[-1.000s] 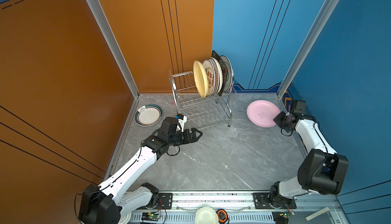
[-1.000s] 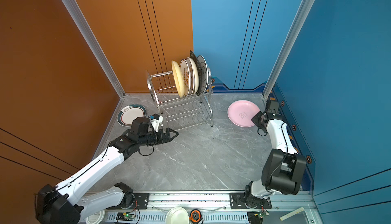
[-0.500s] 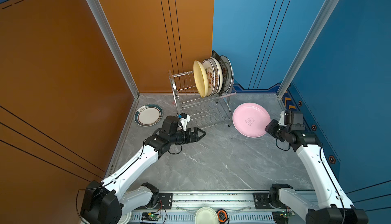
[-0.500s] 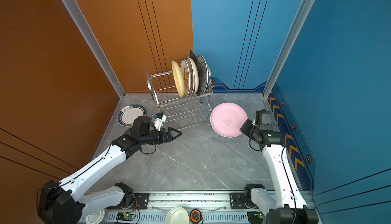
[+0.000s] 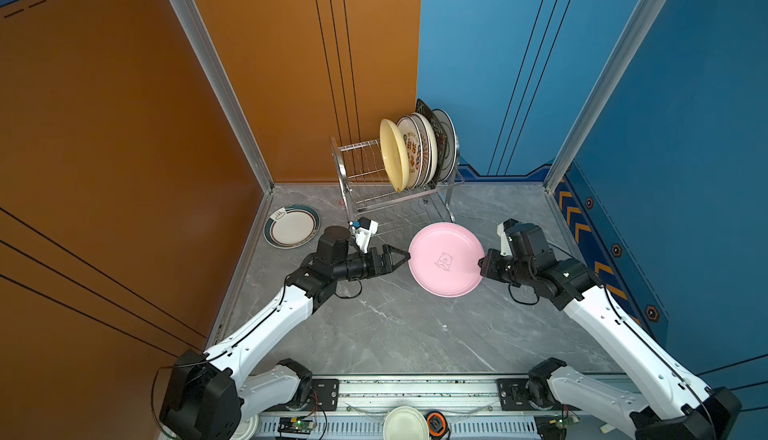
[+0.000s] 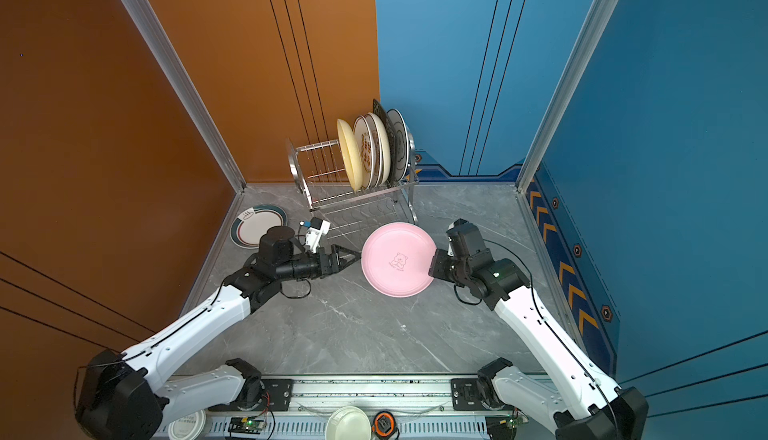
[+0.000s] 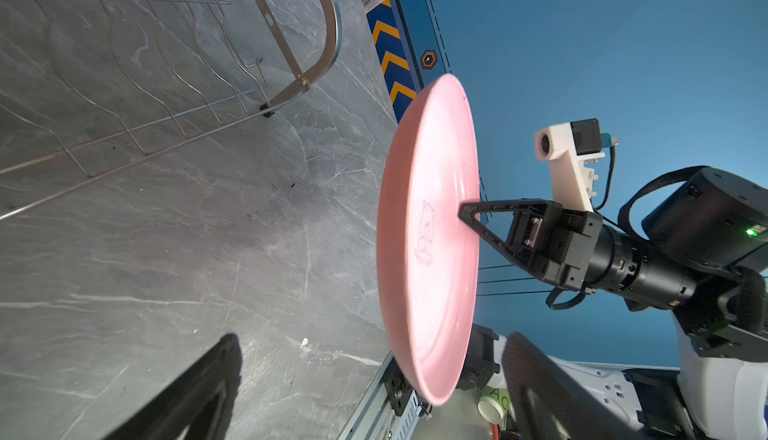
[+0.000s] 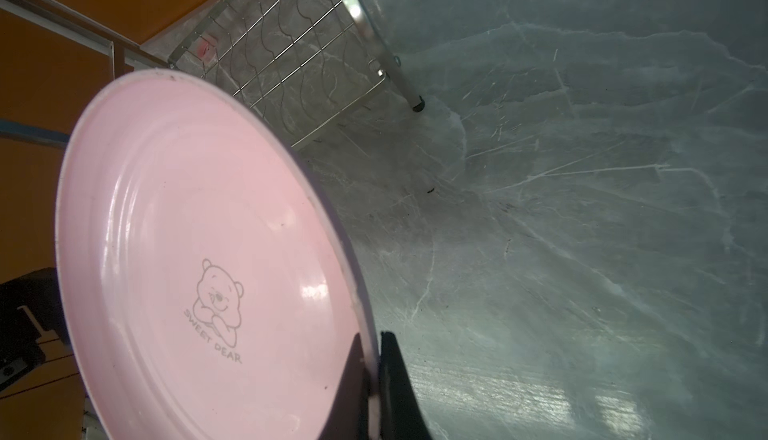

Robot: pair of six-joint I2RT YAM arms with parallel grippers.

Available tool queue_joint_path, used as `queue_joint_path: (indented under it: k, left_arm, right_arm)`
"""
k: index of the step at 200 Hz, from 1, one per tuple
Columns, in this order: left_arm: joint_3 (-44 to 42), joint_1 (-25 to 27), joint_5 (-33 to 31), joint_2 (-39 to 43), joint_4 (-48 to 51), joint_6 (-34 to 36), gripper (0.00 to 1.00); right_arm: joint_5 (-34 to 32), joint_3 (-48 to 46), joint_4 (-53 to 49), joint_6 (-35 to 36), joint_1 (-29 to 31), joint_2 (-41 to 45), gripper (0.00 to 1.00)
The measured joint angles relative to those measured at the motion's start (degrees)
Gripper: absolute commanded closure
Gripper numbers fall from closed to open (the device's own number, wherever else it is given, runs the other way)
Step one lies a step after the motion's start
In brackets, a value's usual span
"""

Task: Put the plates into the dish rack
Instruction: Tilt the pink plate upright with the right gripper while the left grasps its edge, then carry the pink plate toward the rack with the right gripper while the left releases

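Carried leftward, the round pink bear-print plate (image 5: 444, 265) now hangs tilted just nearer than the steel wire dish rack (image 5: 365, 176), rim pinched by the right gripper (image 5: 482, 261), left gripper (image 5: 405, 256) spread wide beside it.

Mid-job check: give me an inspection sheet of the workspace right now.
Surface: grey marble tabletop, no spills seen.
Job's things: pink plate held off the tabletop; teal-rimmed plate flat by the orange wall; dish rack carries several upright plates on its upper tier.
Clutter: small white dish at the front rail.
Grippers: right gripper shut on the pink plate's rim; left gripper open at the opposite rim.
Cables: black cable loop under each wrist.
Surroundings: orange wall, blue wall.
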State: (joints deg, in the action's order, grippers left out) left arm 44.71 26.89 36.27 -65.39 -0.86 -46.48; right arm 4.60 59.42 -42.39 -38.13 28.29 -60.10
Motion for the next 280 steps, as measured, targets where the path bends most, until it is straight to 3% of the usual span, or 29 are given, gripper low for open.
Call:
queue_joint_path:
  k: [49, 111, 157, 182, 203, 218, 280]
  left_arm:
    - [-1.6, -0.44, 0.07, 0.72, -1.09, -1.53, 0.13]
    - [-2.34, -1.4, 0.13, 3.39, -2.21, -3.5, 0.53]
    - [-4.72, -2.62, 0.26, 5.86, -3.3, -5.77, 0.83]
    - [-5.79, -3.1, 0.31, 6.78, -4.04, -6.78, 0.95]
    - [-6.64, -3.74, 0.42, 8.11, -4.28, -7.5, 1.0]
    - [-7.26, -4.28, 0.52, 9.27, -4.33, -7.91, 1.0]
    - [-7.98, -7.41, 3.45, 12.15, -4.59, -9.16, 1.0]
  right_arm:
    - [-0.39, 2.12, 2.38, -0.26, 7.32, -2.95, 1.0]
    - [-0.2, 6.34, 4.92, 1.53, 11.21, -8.61, 1.0]
    - [2.05, 6.78, 7.17, 3.13, 11.26, -9.2, 0.88]
    - [6.51, 6.78, 10.16, 3.5, 10.49, -9.4, 0.71]
    - [12.55, 5.88, 14.03, 3.08, 8.31, -9.57, 0.55]
    - [17.81, 4.46, 17.68, 1.92, 6.34, -9.68, 0.49]
    - [35.04, 0.74, 31.08, -2.75, 4.07, -14.97, 0.48]
